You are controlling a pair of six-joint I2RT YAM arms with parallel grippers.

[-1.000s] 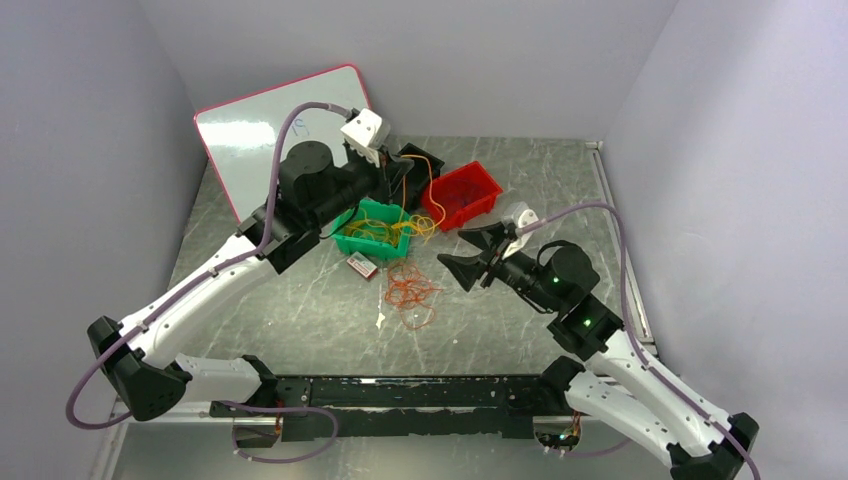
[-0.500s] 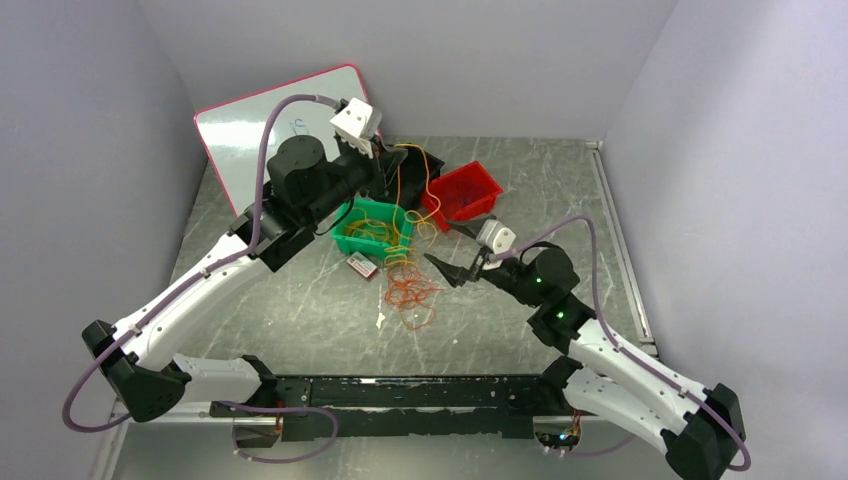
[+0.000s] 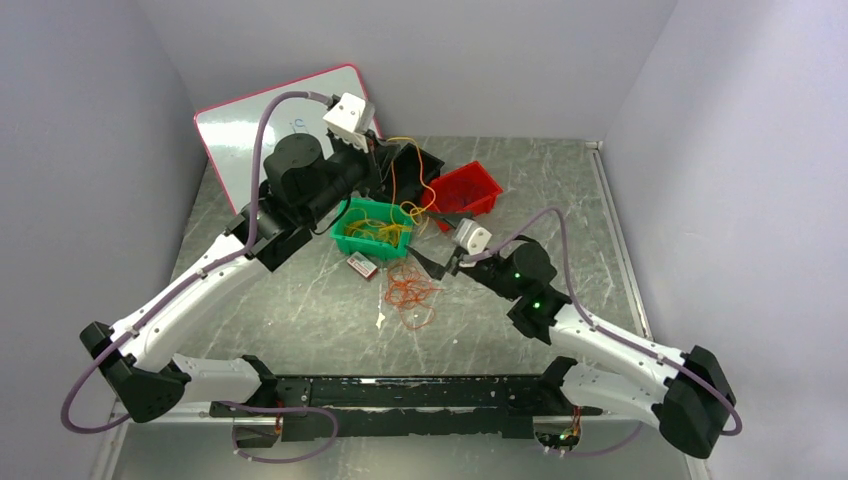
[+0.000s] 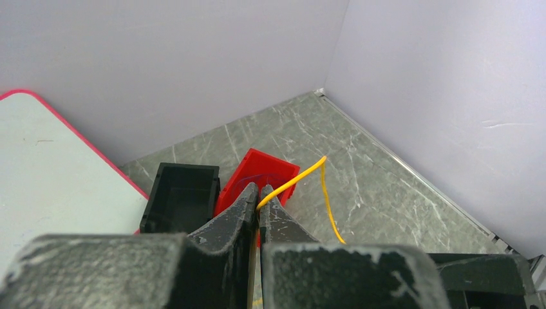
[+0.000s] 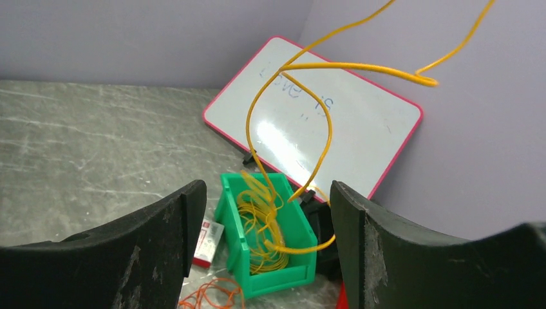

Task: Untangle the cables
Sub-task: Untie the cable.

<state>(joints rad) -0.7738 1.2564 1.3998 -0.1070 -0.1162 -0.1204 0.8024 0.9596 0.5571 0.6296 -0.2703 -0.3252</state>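
Beside the green bin (image 3: 349,240), on its right, my right gripper (image 5: 267,193) stands wide, nothing between the jaws. Straight ahead, yellow cables (image 5: 256,215) lie heaped in that bin. One strand climbs steeply to my left gripper (image 4: 259,193), clamped on it above the bin's far side. Right arm sits nearer the strand's lower run.

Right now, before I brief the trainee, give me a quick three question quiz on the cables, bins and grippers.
1. True or false: the left gripper is shut on a yellow cable.
2. Which bin holds coiled yellow cable? A red, B the green bin, C black.
3. Fill in: the right gripper has its jaws ___.
Key: 1 true; 2 B; 3 open.
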